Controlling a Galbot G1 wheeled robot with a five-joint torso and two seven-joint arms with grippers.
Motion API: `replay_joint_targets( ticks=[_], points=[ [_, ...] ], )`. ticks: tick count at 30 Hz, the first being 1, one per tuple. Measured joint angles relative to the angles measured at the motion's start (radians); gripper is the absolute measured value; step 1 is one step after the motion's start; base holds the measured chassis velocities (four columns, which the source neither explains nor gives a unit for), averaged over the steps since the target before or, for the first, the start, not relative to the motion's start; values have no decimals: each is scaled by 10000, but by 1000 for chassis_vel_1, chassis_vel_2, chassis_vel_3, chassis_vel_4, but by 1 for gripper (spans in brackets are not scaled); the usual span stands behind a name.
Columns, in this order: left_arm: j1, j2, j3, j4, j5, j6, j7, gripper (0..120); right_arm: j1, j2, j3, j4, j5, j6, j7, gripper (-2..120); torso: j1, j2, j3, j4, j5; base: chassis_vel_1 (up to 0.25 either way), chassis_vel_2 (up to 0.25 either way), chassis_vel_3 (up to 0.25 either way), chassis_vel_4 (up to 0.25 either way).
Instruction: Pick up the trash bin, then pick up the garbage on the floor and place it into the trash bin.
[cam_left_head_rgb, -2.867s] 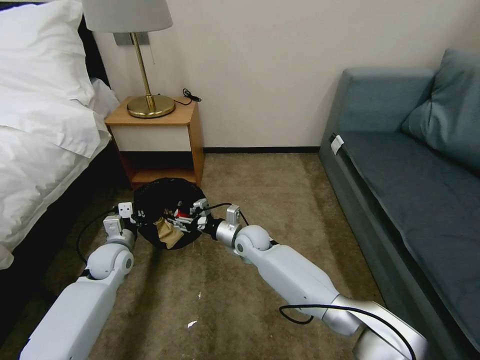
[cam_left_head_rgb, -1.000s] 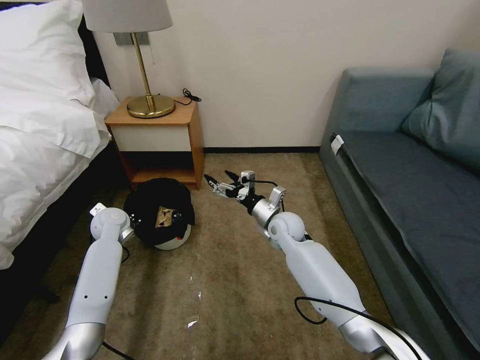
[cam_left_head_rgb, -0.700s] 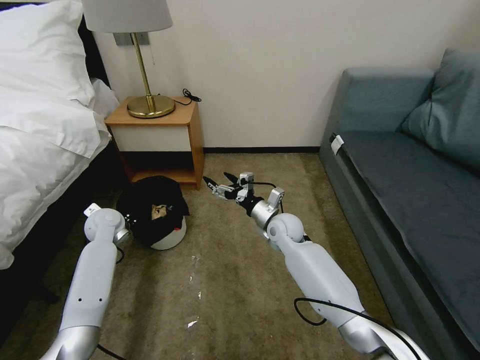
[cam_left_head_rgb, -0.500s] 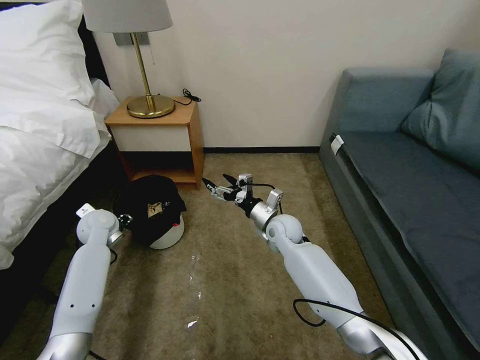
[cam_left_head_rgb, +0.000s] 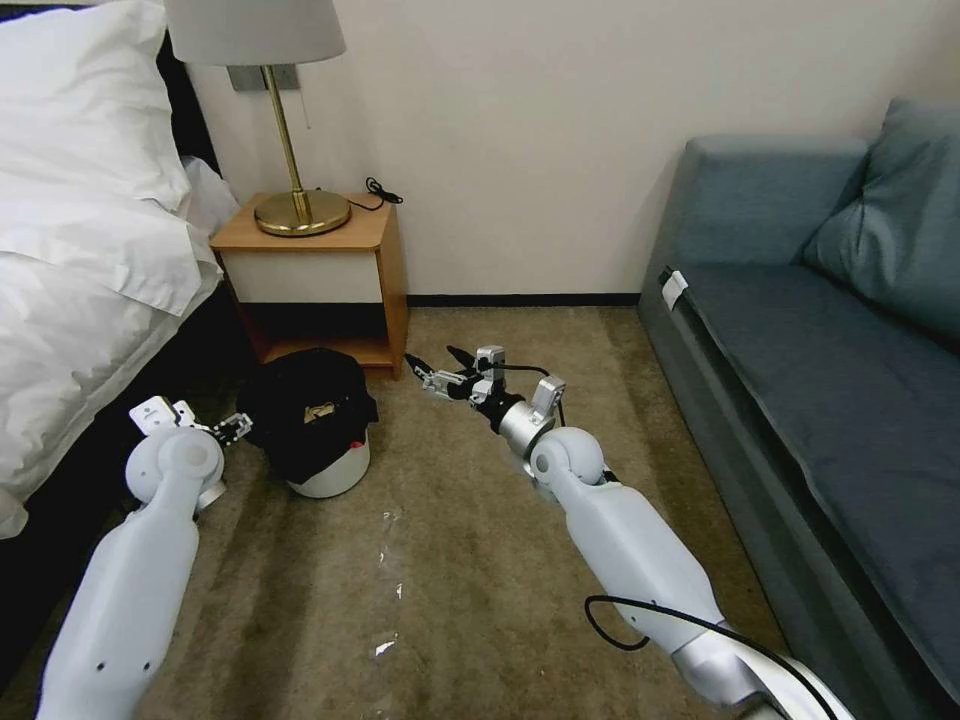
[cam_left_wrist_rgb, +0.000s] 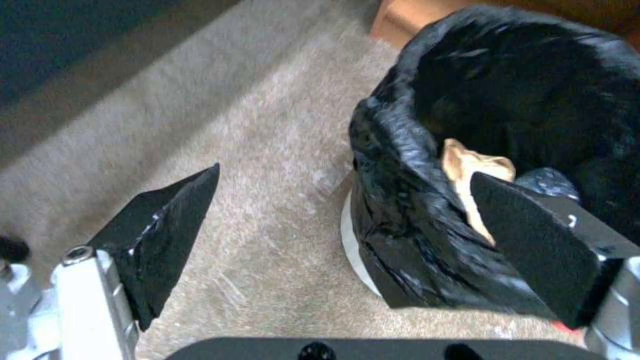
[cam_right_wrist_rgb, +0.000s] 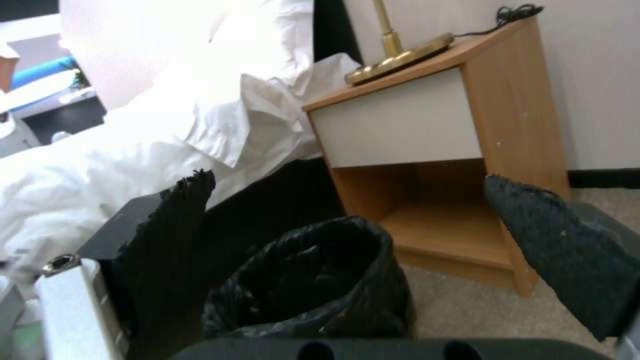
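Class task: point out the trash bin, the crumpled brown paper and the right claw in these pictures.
trash bin (cam_left_head_rgb: 327, 478), head view, on its white lower wall.
crumpled brown paper (cam_left_wrist_rgb: 467, 167), left wrist view, on its bare upper part inside the liner.
right claw (cam_left_head_rgb: 433, 364), head view, midway between the open fingertips.

Set trash bin (cam_left_head_rgb: 318, 425) down upright on carpet (cam_left_head_rgb: 470, 560) by nightstand (cam_left_head_rgb: 330, 290), after holding it tilted between both arms. Let go with left gripper (cam_left_head_rgb: 232, 427), fingers spread, and backed off to bed side, just beside liner bag (cam_left_wrist_rgb: 427, 215). Pulled right gripper (cam_left_head_rgb: 432, 369) out of bin, fingers parted, over to other side; brown paper (cam_left_wrist_rgb: 467, 170) left inside.
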Motion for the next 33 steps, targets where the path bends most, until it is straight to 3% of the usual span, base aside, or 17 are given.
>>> replay_joint_targets(
  ticks=[1,3,4,5,6,7,8,9,10,12,13,14,16,22,27,33],
  points=[
    [358,257,-84,-508,479,27,231,100,0,41,59,-37,-89,66,98,100,-1,0,0,0,0,0,0,0,0],
    [926,686,-309,-1145,1784,-147,1272,100,-9,116,255,-47,-161,130,318,100,0,0,0,3,0,0,0,0,0],
    [926,686,-309,-1145,1784,-147,1272,100,-9,116,255,-47,-161,130,318,100,0,0,0,3,0,0,0,0,0],
    [1269,1028,-522,-1487,2613,-504,2376,100,-33,163,442,-42,-171,180,581,100,-1,0,0,7,2,0,0,0,0],
    [1396,1231,-607,-1594,2985,-834,2965,100,-41,177,549,-23,-173,187,727,100,0,0,0,6,2,0,0,0,0],
    [1396,1231,-607,-1594,2985,-834,2965,100,-41,177,549,-23,-173,187,727,100,0,0,0,6,2,0,0,0,0],
    [1537,1599,-733,-1711,3408,-1376,3807,100,-51,186,775,60,-159,188,1100,100,0,0,0,4,0,0,0,0,0],
    [1591,1929,-815,-1791,3515,-1884,4383,100,-56,176,924,126,-88,185,1445,100,0,0,0,1,2,0,0,0,0],
    [1591,1929,-815,-1791,3515,-1884,4383,100,-56,176,924,126,-88,185,1445,100,0,0,0,1,2,0,0,0,0],
    [1635,2490,-918,-1783,3445,-2734,5301,100,-68,59,1156,308,144,-54,2233,100,0,0,1,0,2,0,0,0,0],
    [1635,2490,-918,-1783,3445,-2734,5301,100,-68,59,1156,308,144,-54,2233,100,0,0,1,0,2,0,0,0,0],
    [1663,2887,-940,-1679,3171,-3198,5983,100,-80,-81,1253,444,287,-267,2849,100,0,0,1,1,3,0,0,0,0],
    [1734,3388,-776,-1489,2789,-3689,6758,100,-110,-293,1357,665,613,-654,3750,100,0,0,1,-1,2,0,0,0,0],
    [1883,4079,-256,-1332,2418,-4205,7781,100,-224,-564,1498,1011,1085,-1027,4795,100,0,0,1,-1,4,0,0,0,0],
    [1938,4279,60,-1434,2369,-4245,7869,100,-311,-524,1521,1172,1305,-1215,5189,100,0,0,1,1,1,0,0,0,0],
    [2019,4258,99,-1661,2333,-4110,7657,100,-403,-412,1445,1156,1287,-1291,5372,100,0,0,1,2,2,0,0,0,0]
  ],
)
